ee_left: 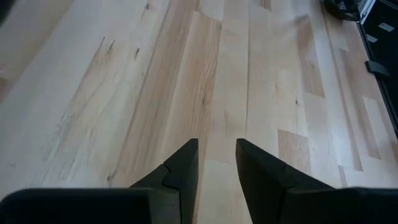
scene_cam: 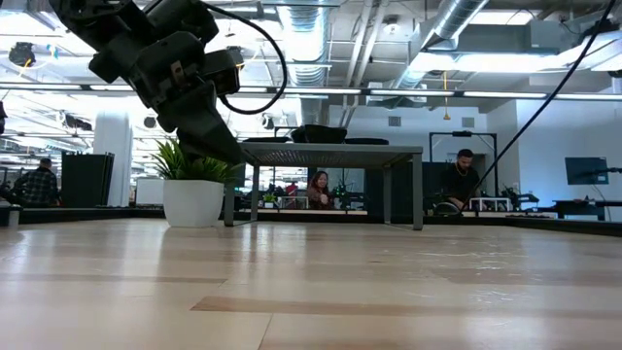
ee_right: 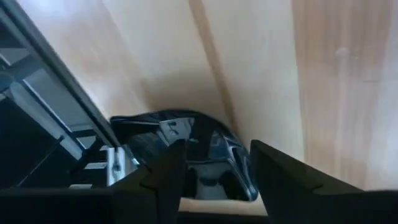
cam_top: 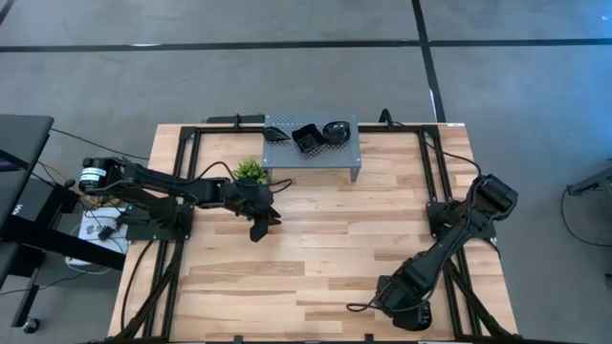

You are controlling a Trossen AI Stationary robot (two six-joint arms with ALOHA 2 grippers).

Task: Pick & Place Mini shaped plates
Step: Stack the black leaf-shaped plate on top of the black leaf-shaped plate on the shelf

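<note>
Three plates: three mini shaped plates (cam_top: 308, 137) show on the grey perforated stand (cam_top: 352, 161) at the upper centre of the high view — glossy black, close together, one leaf-like at the left end, one squarish in the middle, one rounded at the right.
Fourth plate: another glossy black dish (ee_right: 211, 155) fills the lower middle of the right wrist view, lying on the wood at the table's edge, just beyond the fingertips.
Right gripper: the right gripper (ee_right: 214, 165) sits at the bottom right of the high view, low over the table's near edge. Its two dark fingers stand spread apart with the dish showing between them; neither visibly touches it.
Left gripper: the left gripper (cam_top: 264, 222) hangs left of centre in the high view, pointing down at bare wood. Fingers (ee_left: 183, 168) parted by a narrow gap, nothing between them.
Plant: a small green plant (cam_top: 251, 171) in a white pot (scene_cam: 192, 203) stands just left of the stand and just above the left gripper in the high view.
Table: pale wooden planks (cam_top: 325, 248) framed by black rails.
Low view: the left arm comes down at the upper left, in front of the plant; the stand is at centre, dark dishes just visible on top.
Room behind: people sit at desks far back — too small to tell more.
</note>
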